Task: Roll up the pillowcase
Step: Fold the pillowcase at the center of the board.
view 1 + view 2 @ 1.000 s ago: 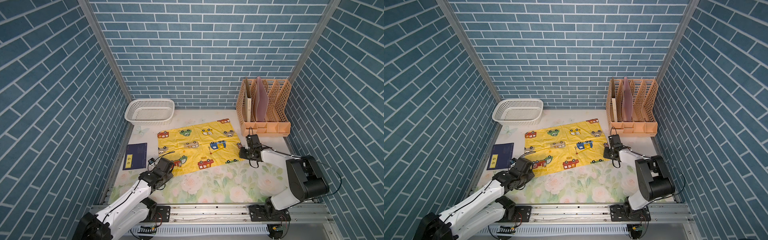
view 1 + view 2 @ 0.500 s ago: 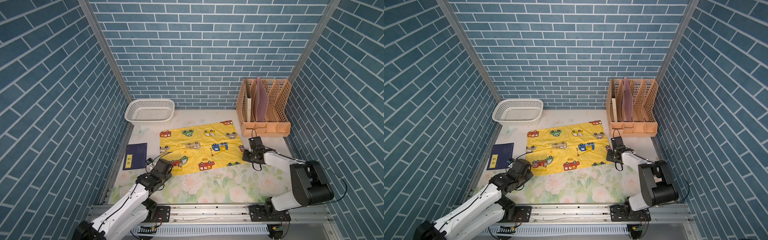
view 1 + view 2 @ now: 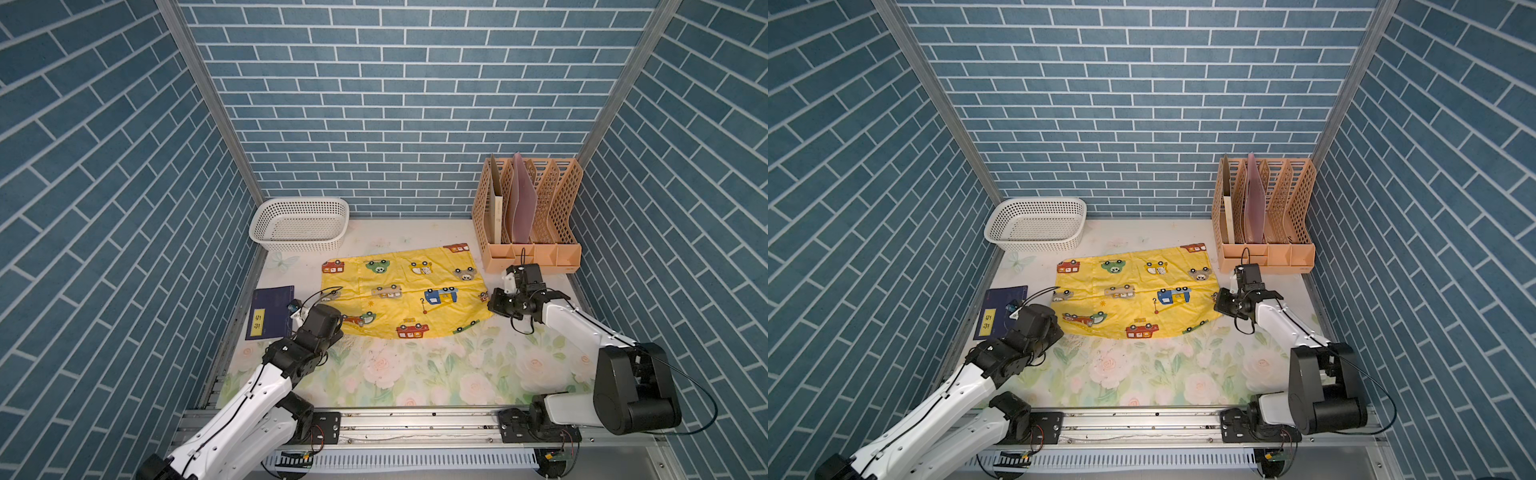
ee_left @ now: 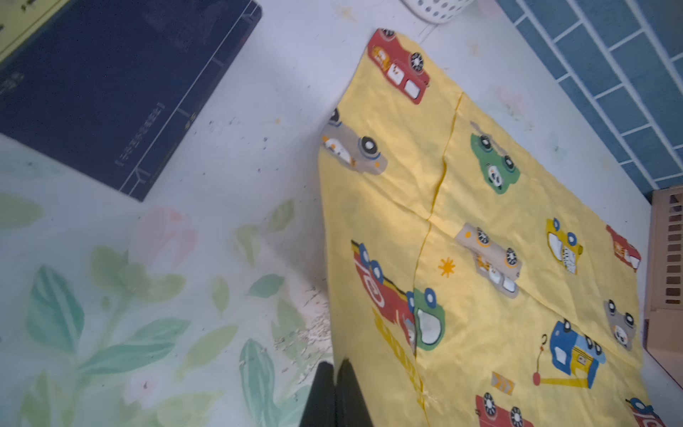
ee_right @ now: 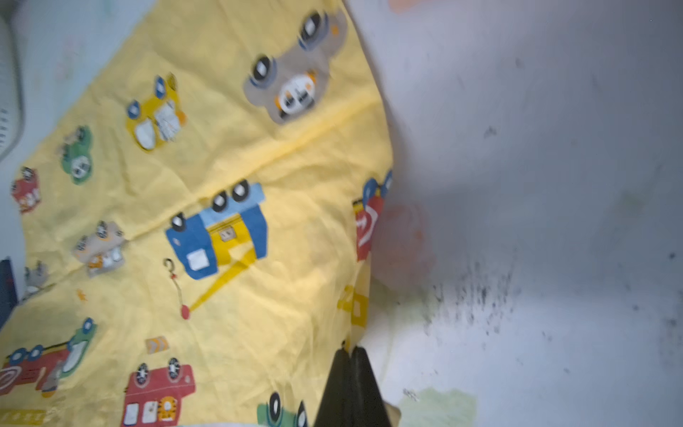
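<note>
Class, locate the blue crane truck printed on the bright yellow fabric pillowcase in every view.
Top view: blue crane truck, right of the pillowcase's middle.
Top view: same place.
Left wrist: visible, beyond the crease.
Right wrist: visible, beside the crease.
Shared landmark: neighbouring grey car print.

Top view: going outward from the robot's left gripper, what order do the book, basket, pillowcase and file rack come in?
1. pillowcase, pinched in the left gripper.
2. book, just to its left.
3. basket, back-left corner.
4. file rack, far back-right.
</note>
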Robot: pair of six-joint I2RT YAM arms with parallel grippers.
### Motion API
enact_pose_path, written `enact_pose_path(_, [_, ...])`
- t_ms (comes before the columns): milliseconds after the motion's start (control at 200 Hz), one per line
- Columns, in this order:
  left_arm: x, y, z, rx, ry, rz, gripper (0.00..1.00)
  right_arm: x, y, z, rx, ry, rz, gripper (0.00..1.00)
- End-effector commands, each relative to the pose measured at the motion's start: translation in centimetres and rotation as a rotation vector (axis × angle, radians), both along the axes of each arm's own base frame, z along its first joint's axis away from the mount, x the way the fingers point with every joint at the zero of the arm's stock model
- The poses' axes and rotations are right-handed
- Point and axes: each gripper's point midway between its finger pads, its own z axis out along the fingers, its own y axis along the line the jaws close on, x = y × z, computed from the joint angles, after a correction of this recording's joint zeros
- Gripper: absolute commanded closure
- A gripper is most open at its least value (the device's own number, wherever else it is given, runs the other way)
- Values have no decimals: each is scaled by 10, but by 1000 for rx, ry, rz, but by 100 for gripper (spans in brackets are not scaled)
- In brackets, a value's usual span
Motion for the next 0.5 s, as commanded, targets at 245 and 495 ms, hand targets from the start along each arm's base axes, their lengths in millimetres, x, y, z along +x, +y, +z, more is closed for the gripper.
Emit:
enact_pose_path(245, [77, 32, 59, 81, -196, 42, 100, 67, 18, 60, 109, -143, -9, 100])
enact_pose_path(495, [135, 40, 72, 135, -231, 23, 100, 129, 17, 69, 111, -180, -29, 100])
